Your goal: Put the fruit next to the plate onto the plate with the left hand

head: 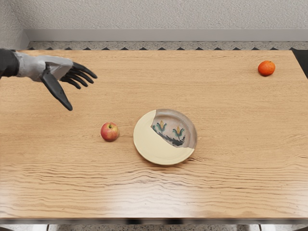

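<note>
Loosely spread and holding nothing, the humanoid robot's grey-and-black left hand (57, 72) hovered over the far left corner of the light wooden table (216, 192), its arm reaching in across the table's left edge. The slim black fingers (84, 73) were fanned out and gently curved, pointing toward the table's right side. The long black thumb (58, 92) angled down toward the near edge.

The small red-and-yellow apple (109, 131) sat on the bare wood a little left of the table's centre. It was just beside the left rim of the round ceramic plate (143, 139) but not touching it, with a narrow strip of wood showing between the two. The apple lay well apart from the hand and nearer the front edge than the hand was.

The plate rested flat near the middle of the table, roughly level with the apple. A cream crescent covered its left and near side, and a grey-brown field on its far right side carried a blue-green flower design.

A round orange fruit (266, 68) stood by itself close to the far right corner, well apart from the plate, the apple and the hand.

Beyond the table's far edge ran a pale speckled wall (168, 14) with a grey baseboard (168, 34) along its foot and a thin band of patterned floor (168, 46) beneath it.
</note>
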Motion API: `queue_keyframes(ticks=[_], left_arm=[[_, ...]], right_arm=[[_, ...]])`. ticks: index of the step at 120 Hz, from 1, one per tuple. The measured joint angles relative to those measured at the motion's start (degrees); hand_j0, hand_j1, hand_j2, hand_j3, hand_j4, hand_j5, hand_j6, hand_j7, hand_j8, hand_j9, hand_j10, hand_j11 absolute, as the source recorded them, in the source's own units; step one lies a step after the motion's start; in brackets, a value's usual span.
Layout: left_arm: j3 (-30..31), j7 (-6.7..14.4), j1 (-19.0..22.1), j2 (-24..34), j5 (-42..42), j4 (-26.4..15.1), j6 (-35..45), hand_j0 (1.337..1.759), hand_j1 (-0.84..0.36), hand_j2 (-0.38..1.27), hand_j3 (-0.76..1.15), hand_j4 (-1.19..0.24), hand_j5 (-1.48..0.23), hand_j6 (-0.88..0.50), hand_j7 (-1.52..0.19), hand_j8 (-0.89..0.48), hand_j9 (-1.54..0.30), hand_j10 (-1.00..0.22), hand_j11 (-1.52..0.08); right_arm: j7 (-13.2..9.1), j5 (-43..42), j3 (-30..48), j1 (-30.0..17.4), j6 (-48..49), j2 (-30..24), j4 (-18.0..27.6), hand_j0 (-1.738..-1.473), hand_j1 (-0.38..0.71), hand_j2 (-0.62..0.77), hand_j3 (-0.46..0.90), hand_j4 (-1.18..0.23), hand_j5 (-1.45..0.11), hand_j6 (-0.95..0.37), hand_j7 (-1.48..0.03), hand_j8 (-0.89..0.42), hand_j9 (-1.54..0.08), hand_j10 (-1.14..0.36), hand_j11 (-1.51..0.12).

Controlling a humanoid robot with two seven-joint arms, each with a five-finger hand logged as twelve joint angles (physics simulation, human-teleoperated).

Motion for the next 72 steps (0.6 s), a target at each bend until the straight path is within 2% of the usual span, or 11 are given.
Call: queue_keyframes(ticks=[12, 16, 25, 35, 39, 54, 68, 72], left_arm=[[0.1, 2.0, -1.0, 3.5, 6.4, -8.4, 3.7, 1.658, 0.05, 0.05, 0.00, -0.25, -0.32, -0.25, -0.32, -0.25, -0.32, -0.25, -0.32], [0.8, 2.4, -2.5, 5.0, 7.6, -10.8, 5.9, 1.658, 0.05, 0.05, 0.00, -0.25, -0.32, -0.25, -0.32, -0.25, -0.32, -0.25, -0.32], [8.2, 3.0, -13.0, 5.5, 8.6, -16.4, 14.0, 1.658, 0.05, 0.05, 0.00, -0.25, -0.32, -0.25, -0.32, -0.25, -0.32, -0.25, -0.32], [18.5, 3.2, -21.1, 4.9, 7.1, -22.0, 22.7, 1.658, 0.05, 0.05, 0.00, -0.25, -0.32, -0.25, -0.32, -0.25, -0.32, -0.25, -0.32], [22.3, 3.2, -23.1, 4.2, 6.2, -23.8, 25.4, 1.658, 0.05, 0.05, 0.00, -0.25, -0.32, -0.25, -0.32, -0.25, -0.32, -0.25, -0.32], [32.7, 3.2, -27.0, 1.5, 4.0, -29.0, 34.2, 1.658, 0.05, 0.05, 0.00, -0.25, -0.32, -0.25, -0.32, -0.25, -0.32, -0.25, -0.32], [38.3, 3.3, -28.7, 1.4, 3.4, -32.6, 38.6, 1.658, 0.05, 0.05, 0.00, -0.25, -0.32, -0.25, -0.32, -0.25, -0.32, -0.25, -0.32], [39.4, 3.3, -28.7, -0.2, 3.5, -33.3, 39.4, 1.658, 0.05, 0.05, 0.00, -0.25, -0.32, -0.25, -0.32, -0.25, -0.32, -0.25, -0.32]], right_arm=[[0.0, 0.0, 0.0, 0.0, 0.0, 0.0, 0.0, -1.658, -0.31, -0.01, 0.00, -0.03, -0.04, -0.03, -0.04, -0.03, -0.04, -0.03, -0.04], [0.0, 0.0, 0.0, 0.0, 0.0, 0.0, 0.0, -1.658, -0.31, -0.01, 0.00, -0.03, -0.04, -0.03, -0.04, -0.03, -0.04, -0.03, -0.04], [0.0, 0.0, 0.0, 0.0, 0.0, 0.0, 0.0, -1.658, -0.31, -0.01, 0.00, -0.03, -0.04, -0.03, -0.04, -0.03, -0.04, -0.03, -0.04], [0.0, 0.0, 0.0, 0.0, 0.0, 0.0, 0.0, -1.658, -0.31, -0.01, 0.00, -0.03, -0.04, -0.03, -0.04, -0.03, -0.04, -0.03, -0.04], [0.0, 0.0, 0.0, 0.0, 0.0, 0.0, 0.0, -1.658, -0.31, -0.01, 0.00, -0.03, -0.04, -0.03, -0.04, -0.03, -0.04, -0.03, -0.04], [0.0, 0.0, 0.0, 0.0, 0.0, 0.0, 0.0, -1.658, -0.31, -0.01, 0.00, -0.03, -0.04, -0.03, -0.04, -0.03, -0.04, -0.03, -0.04], [0.0, 0.0, 0.0, 0.0, 0.0, 0.0, 0.0, -1.658, -0.31, -0.01, 0.00, -0.03, -0.04, -0.03, -0.04, -0.03, -0.04, -0.03, -0.04], [0.0, 0.0, 0.0, 0.0, 0.0, 0.0, 0.0, -1.658, -0.31, -0.01, 0.00, -0.03, -0.04, -0.03, -0.04, -0.03, -0.04, -0.03, -0.04]])
